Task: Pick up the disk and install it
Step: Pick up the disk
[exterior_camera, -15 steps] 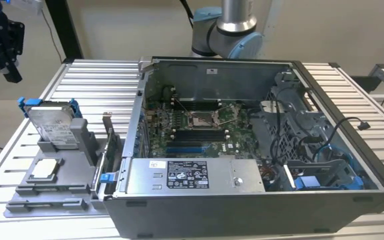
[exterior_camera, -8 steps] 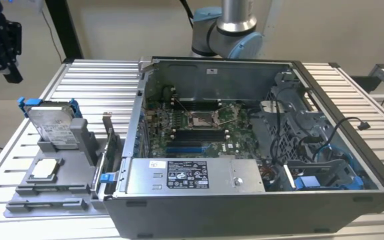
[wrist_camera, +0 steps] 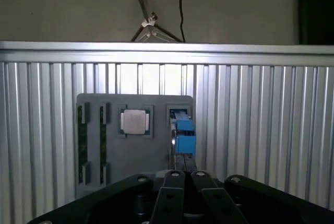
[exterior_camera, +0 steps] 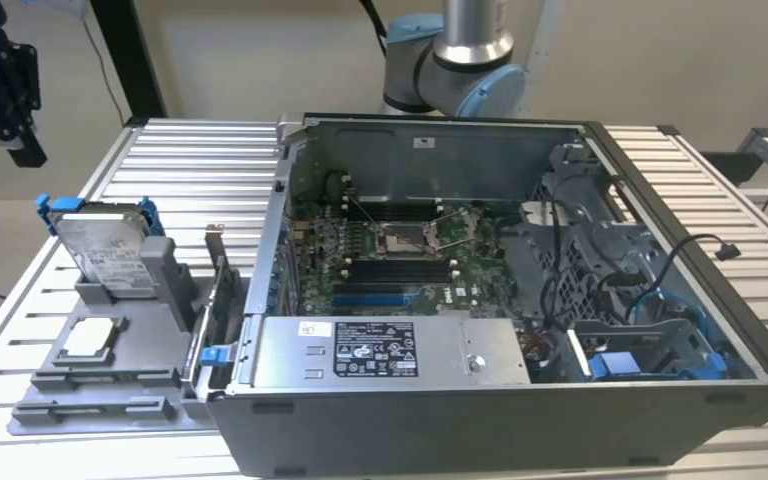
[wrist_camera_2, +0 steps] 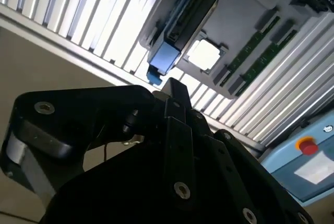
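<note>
The disk (exterior_camera: pixel 104 250) is a silver drive with a white label and a blue carrier frame. It stands upright on edge in a grey holder (exterior_camera: pixel 131 385) at the exterior view's left. My black gripper (exterior_camera: pixel 20 148) hangs well above the table, up and to the left of the disk, with nothing in it. In the first wrist view the disk (wrist_camera: pixel 182 135) appears edge-on just beyond my gripper (wrist_camera: pixel 183 174), whose fingers lie close together. The second wrist view has the disk (wrist_camera_2: pixel 185 18) past my gripper's tips (wrist_camera_2: pixel 172 85).
A small square processor chip (exterior_camera: pixel 91 340) lies flat in the same holder, beside the disk. An open computer case (exterior_camera: pixel 704 300) fills the middle of the ribbed metal table (exterior_camera: pixel 171 160), with a grey power-supply box (exterior_camera: pixel 384 350) at its front. The arm's base (exterior_camera: pixel 458 70) stands behind the case.
</note>
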